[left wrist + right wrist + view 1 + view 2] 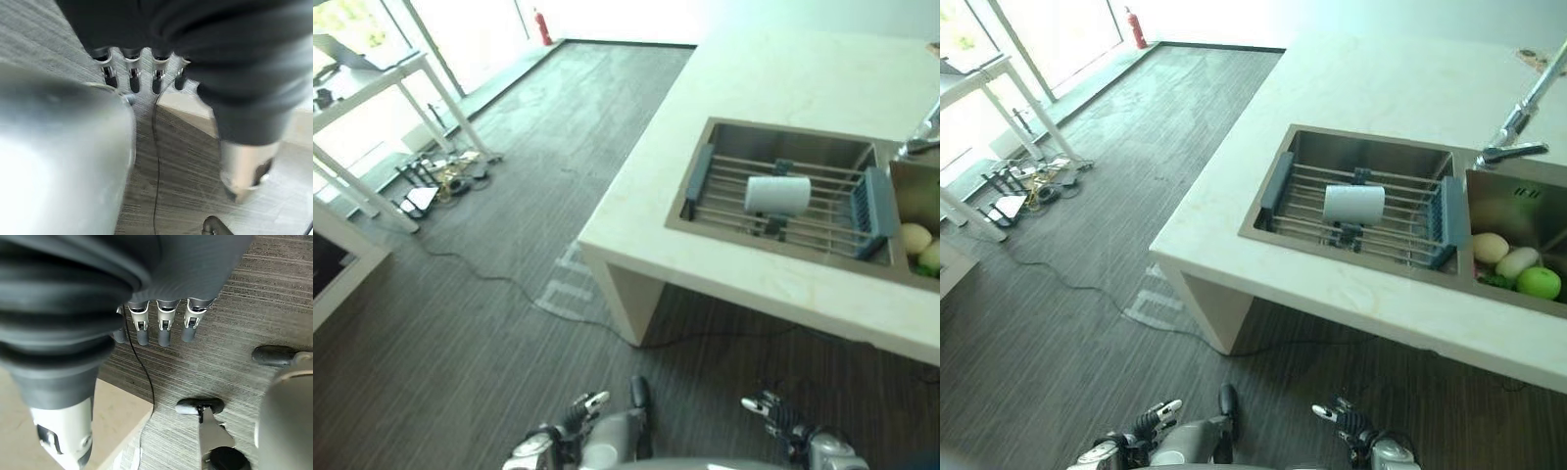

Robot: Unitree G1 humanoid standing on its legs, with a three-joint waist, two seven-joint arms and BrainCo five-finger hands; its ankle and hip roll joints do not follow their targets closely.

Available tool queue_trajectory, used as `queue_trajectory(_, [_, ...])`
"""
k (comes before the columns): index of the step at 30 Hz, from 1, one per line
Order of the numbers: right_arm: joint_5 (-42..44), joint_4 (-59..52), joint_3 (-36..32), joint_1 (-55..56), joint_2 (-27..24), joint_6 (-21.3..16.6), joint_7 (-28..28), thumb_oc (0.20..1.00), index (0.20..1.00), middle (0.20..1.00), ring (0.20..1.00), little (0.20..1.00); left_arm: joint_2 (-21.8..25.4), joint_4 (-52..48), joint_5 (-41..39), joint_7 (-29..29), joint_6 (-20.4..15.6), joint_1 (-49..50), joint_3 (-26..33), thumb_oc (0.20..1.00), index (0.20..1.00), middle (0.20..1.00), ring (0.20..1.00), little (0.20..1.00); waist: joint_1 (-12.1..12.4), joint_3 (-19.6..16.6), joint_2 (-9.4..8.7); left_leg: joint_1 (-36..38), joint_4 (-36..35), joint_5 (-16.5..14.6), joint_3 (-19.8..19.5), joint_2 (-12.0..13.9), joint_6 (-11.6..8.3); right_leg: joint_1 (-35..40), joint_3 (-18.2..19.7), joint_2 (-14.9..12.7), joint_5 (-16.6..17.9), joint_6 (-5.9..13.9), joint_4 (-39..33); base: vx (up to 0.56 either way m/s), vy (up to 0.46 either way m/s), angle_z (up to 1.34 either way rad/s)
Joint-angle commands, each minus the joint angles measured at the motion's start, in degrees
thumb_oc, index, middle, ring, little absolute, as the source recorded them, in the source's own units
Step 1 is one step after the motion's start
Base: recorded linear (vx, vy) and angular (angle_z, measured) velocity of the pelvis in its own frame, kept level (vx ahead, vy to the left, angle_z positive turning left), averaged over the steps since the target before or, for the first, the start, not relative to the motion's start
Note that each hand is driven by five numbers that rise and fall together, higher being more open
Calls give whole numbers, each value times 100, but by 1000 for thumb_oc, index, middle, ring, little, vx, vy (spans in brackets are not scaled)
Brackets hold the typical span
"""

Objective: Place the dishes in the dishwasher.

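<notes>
Down at the bottom edge of my head views, I see both hands hanging low over the grey striped floor [509, 294]. My left hand [582, 406] sits at the lower left with its fingers [132, 78] straight and loose, grasping nothing; the left wrist view shows them in a row with the thumb [244, 176] apart. My right hand [1347, 419] is at the lower right, likewise relaxed and empty, its fingers [166, 325] stretched out over the carpet in the right wrist view.

Beyond the hands stands a pale counter [1332, 294], its near corner resting on a block-like support. Sunk into the counter is a steel sink [1278, 147] with two basins. Across the left basin lies a wire drying rack [1400, 245] with blue-grey end pieces, and on it a white cup [1353, 204] lies on its side, roughly at the rack's middle. That cup is the one dish I can make out, well apart from both hands. I see rounded pale and green produce [1518, 269] in the right basin, and a faucet [1518, 122] rises at the back between the basins.

Farther off to the left, white table legs [406, 108] stand near a tangle of dark items [435, 186] on the floor, and a red fire extinguisher [543, 27] stands against the far wall.
</notes>
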Motion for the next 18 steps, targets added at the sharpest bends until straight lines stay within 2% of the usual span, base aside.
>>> queue_trajectory(1, [-105,-148,-196,-253,-90,-226,-46,1000,1000,1000,1000,1000,-19,-49,-35,-110,-218,-224,-239,1000,1000,1000,1000,1000,75,34,242,299,325,-963,-271,241,-718,-1007,-199,32,871,-122,-266,98,170,8])
queue_trajectory(9, [-283,102,-329,-255,64,-272,-298,1000,1000,1000,1000,1000,-24,131,-98,-122,-243,-236,-260,1000,1000,1000,1000,1000,72,-33,257,545,172,-1078,-339,122,-537,-1199,-229,-29,884,-40,-45,67,113,-5])
queue_trajectory(11, [-343,106,-357,-273,99,-293,-456,1000,1000,1000,1000,1000,-45,172,-50,-110,-215,-195,-203,1000,1000,1000,1000,1000,147,-23,242,547,262,-1185,-198,133,-456,-1307,-425,-138,831,11,403,14,111,-20])
queue_trajectory(12, [-362,66,-362,-299,100,-341,-480,1000,1000,1000,1000,1000,-33,189,-37,-87,-217,-178,-161,1000,1000,1000,1000,1000,196,46,226,573,327,-1277,-50,130,-344,-1565,-546,-325,911,140,1277,-33,118,-33])
queue_trajectory(14, [-407,-42,-354,-337,71,-382,-508,1000,1000,1000,1000,1000,15,169,19,-25,-216,-212,-175,1000,1000,1000,1000,1000,176,171,235,587,395,-1374,-15,147,-229,-1921,-474,-494,1048,231,2089,-93,24,-87])
queue_trajectory(15, [-338,-68,-364,-392,58,-403,-504,1000,1000,1000,1000,1000,42,184,-28,39,-229,-285,-213,1000,1000,1000,1000,1000,171,256,241,586,463,-1427,6,187,-230,-2011,-453,-717,1132,231,2075,-110,-94,-85])
queue_trajectory(16, [-320,-70,-368,-413,60,-408,-501,1000,1000,1000,1000,1000,50,184,-64,51,-228,-303,-217,1000,1000,1000,1000,1000,179,273,246,590,477,-1430,22,207,-247,-1991,-462,-773,1143,229,1991,-95,-272,-46])
queue_trajectory(17, [-325,-67,-371,-461,72,-414,-476,1000,1000,1000,1000,1000,85,191,-216,54,-232,-334,-154,1000,1000,1000,1000,1000,202,288,222,616,568,-1484,152,292,-337,-1845,-545,-1022,1338,299,1312,-10,-377,-33])
queue_trajectory(18, [-374,-77,-396,-458,89,-339,-491,1000,1000,1000,1000,1000,125,167,-287,38,-236,-297,-78,1000,1000,1000,1000,1000,195,281,160,691,629,-1587,229,334,-389,-1847,-542,-1260,1684,445,803,54,-514,-44])
